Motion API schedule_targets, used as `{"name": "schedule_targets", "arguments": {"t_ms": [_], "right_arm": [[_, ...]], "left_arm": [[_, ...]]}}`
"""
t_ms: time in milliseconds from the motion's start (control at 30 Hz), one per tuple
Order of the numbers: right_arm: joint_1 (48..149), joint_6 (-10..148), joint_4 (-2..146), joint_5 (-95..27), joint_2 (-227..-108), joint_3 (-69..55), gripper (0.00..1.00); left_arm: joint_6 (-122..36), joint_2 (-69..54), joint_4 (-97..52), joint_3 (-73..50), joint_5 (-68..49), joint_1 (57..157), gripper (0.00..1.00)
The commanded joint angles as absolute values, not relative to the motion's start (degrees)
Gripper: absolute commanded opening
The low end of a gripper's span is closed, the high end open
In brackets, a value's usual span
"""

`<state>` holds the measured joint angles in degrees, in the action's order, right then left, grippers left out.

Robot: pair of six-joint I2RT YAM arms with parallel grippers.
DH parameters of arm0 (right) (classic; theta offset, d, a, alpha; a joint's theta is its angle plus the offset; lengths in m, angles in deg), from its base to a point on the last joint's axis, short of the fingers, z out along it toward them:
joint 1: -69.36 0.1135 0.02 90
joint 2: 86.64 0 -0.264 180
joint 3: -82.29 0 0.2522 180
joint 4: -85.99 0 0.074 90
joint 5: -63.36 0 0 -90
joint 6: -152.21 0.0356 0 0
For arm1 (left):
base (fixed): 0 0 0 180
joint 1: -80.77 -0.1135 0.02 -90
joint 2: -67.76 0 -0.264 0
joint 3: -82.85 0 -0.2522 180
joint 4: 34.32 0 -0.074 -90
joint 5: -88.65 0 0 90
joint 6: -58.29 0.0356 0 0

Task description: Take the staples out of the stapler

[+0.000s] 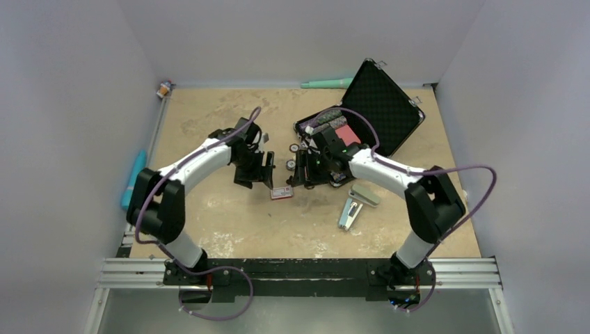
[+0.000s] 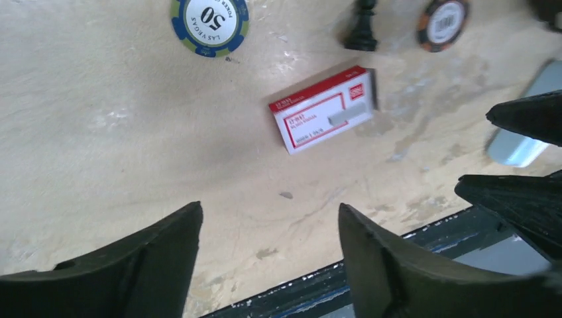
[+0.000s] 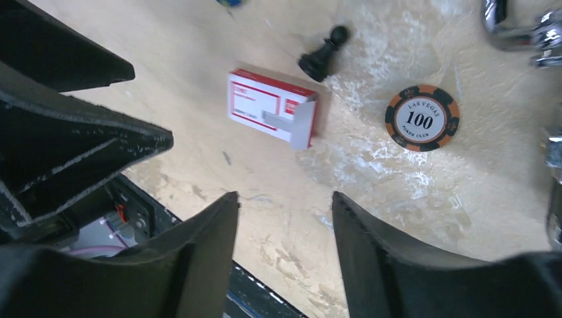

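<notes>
The light-blue stapler (image 1: 364, 195) lies opened on the table right of centre, its pale silvery channel (image 1: 348, 213) swung out toward the near edge. A red-and-white staple box (image 1: 281, 193) lies between the two grippers, with a grey staple strip (image 3: 299, 123) resting on it; the box also shows in the left wrist view (image 2: 323, 110). My left gripper (image 1: 255, 181) (image 2: 270, 209) is open and empty, left of the box. My right gripper (image 1: 301, 179) (image 3: 285, 197) is open and empty, right of the box and left of the stapler.
An open black case (image 1: 381, 104) stands at the back right. A black chess pawn (image 3: 323, 55), an orange 100 chip (image 3: 422, 118) and a blue 50 chip (image 2: 209, 17) lie near the box. Teal objects lie at the left wall (image 1: 133, 178) and back wall (image 1: 327, 83).
</notes>
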<state>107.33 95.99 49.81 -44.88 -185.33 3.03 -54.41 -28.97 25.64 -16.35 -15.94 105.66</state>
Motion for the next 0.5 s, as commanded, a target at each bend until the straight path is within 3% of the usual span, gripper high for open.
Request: {"name": "schedule_targets", "arguments": {"t_ms": [0,133,400,467], "right_arm": [[107.83,95.18,45.78,-40.24,-177.61,0.74,0.61],[108.19,95.84,43.43,-37.76,-171.46,-0.49,0.65],[108.38,99.70,42.06,-35.51,-160.02,-0.27,0.75],[108.38,101.02,42.94,-35.05,-157.20,0.84,0.96]], "left_arm": [[-53.45,-19.64,29.07,-13.48,-12.92,105.88,0.83],[-53.49,-15.25,32.08,-13.07,-12.34,105.91,0.92],[-54.71,-7.00,36.15,-14.26,-13.65,105.91,0.93],[-55.02,-4.79,36.24,-15.80,-14.14,105.87,0.93]]}}
